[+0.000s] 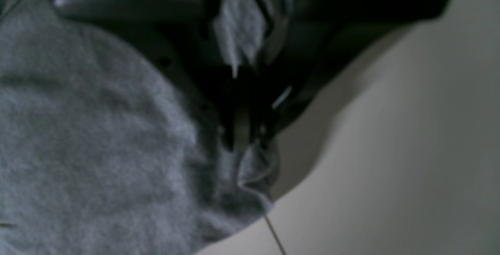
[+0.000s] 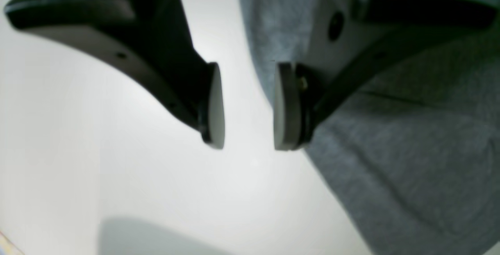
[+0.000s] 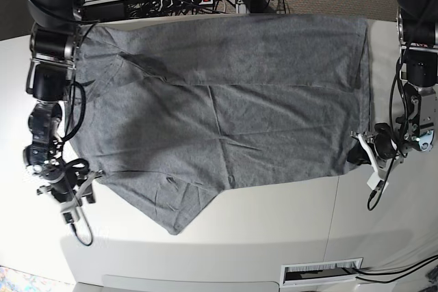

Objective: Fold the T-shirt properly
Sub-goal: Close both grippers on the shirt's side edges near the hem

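Left pincer (image 1: 250, 145) is pinching the T-shirt (image 3: 226, 100) hem corner; right pincer (image 2: 248, 106) is gaping empty; limp, light cloth, best gripped at edges.

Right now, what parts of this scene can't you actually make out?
- Left wrist view: left gripper is dark and blurred, and T-shirt fabric covers its tips.
- Right wrist view: the gripper's own body hides most of the shirt.
- Base view: the arms are cut off above.
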`<state>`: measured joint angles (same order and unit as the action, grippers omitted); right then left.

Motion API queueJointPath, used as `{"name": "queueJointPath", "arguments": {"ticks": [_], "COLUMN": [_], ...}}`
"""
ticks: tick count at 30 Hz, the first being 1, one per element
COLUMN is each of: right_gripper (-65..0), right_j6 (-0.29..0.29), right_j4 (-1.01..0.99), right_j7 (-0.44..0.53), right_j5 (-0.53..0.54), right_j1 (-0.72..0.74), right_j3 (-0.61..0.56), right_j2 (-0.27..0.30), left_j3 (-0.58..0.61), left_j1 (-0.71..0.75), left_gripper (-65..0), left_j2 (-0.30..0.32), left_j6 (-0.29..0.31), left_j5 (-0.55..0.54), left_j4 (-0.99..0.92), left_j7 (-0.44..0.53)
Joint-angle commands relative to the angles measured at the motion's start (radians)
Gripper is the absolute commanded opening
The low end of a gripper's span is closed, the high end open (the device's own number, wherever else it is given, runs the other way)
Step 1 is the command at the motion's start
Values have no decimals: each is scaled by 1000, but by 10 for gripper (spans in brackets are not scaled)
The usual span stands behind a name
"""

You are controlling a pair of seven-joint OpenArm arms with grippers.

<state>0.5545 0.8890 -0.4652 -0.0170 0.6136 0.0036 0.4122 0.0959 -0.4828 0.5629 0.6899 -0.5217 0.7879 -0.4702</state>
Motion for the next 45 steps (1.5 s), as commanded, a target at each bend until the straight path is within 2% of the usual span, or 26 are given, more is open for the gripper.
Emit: {"name": "queueJointPath", "arguments": {"ticks": [1,6,9,13,21,34,36,39,41,45], "right_gripper": [-429,-429,-429,-429,-429,-432,-459,-535,-557,-650], "right_j6": [-2,-6,-9,-55,-58,-61,-61,-60,-60,-60], "right_j4": [-1,-78,-116,-136,-202,-263,-263,-263,-263,-263], "right_j7": [47,95,111,111,121,153,153,154,148,147], "right_j5": [-5,-90,-89,-132,-189,-189,-180,-168,-167,-167], "right_j1": [50,88,109,111,111,81,78,67,54,24], "right_j3": [-6,-51,-52,-52,-52,-52,-52,-53,-52,-52], "right_j2": [6,-22,-19,-18,-13,34,33,30,29,32], "left_j3": [-7,-7,-7,-7,-7,-7,-7,-7,-7,-7], "left_j1": [-32,-30,-27,-27,-27,-27,-27,-27,-27,-27], "left_gripper": [-650,-650,-650,-650,-650,-650,-650,-650,-650,-650], "left_j2": [21,22,22,22,22,22,22,22,22,22], "left_j6": [8,8,8,8,8,8,8,8,8,8], "left_j5": [-17,-17,-17,-17,-16,-16,-16,-17,-16,-16], "left_j4": [14,14,14,14,14,14,14,14,14,14], "left_j7": [22,10,-7,-24,-24,-23,-23,-23,-23,-23]}}
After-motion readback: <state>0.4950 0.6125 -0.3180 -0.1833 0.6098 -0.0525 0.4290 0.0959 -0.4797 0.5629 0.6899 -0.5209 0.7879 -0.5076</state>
